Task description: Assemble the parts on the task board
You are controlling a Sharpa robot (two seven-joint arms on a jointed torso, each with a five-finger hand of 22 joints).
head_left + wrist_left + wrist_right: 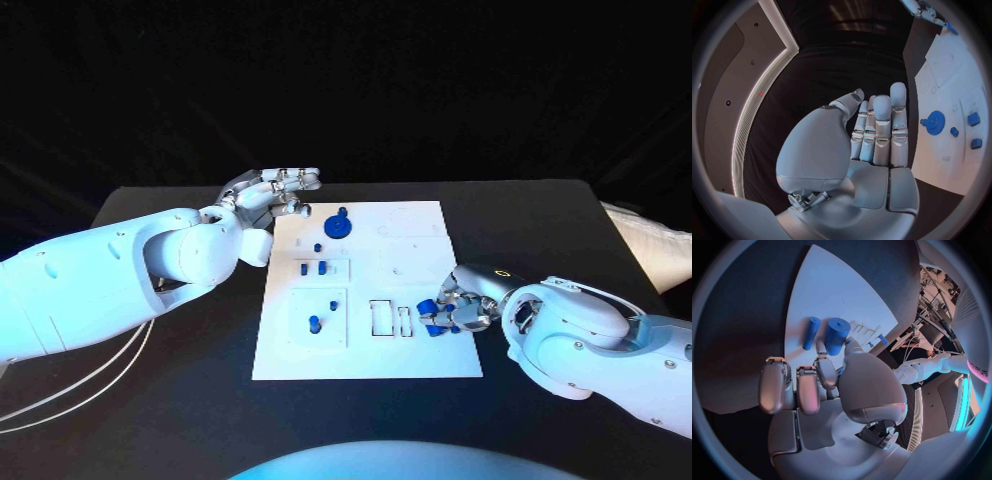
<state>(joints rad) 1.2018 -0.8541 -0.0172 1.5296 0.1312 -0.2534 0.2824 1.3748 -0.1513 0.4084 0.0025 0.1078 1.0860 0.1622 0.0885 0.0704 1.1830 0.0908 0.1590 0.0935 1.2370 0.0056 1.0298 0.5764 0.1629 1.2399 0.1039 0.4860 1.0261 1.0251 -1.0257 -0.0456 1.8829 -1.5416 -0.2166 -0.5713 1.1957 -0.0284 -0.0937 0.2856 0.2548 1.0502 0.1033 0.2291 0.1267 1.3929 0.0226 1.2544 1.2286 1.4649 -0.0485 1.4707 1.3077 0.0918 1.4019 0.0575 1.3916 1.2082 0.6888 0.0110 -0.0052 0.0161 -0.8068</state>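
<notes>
Head view of the white task board (pixel 368 290) at the middle of the black table (pixel 548 215), both hands at its edges. The right hand (pixel 459 308) rests at the board's right edge, fingers closing on a thick blue cylinder (pixel 837 336), not yet pinched between thumb and fingers in the right wrist view; its long axis points away from the palm, out over the board. A thinner blue peg (pixel 811 333) lies flat just beside it, roughly parallel. The rectangular slots (pixel 391 318) lie immediately to the robot's left of this hand, so the right hand is much the nearer for any insertion there. The left hand (pixel 271 192) hovers off the far left corner, fingers straight and together, holding nothing; the round blue gear (pixel 338 225) lies nearest it.
</notes>
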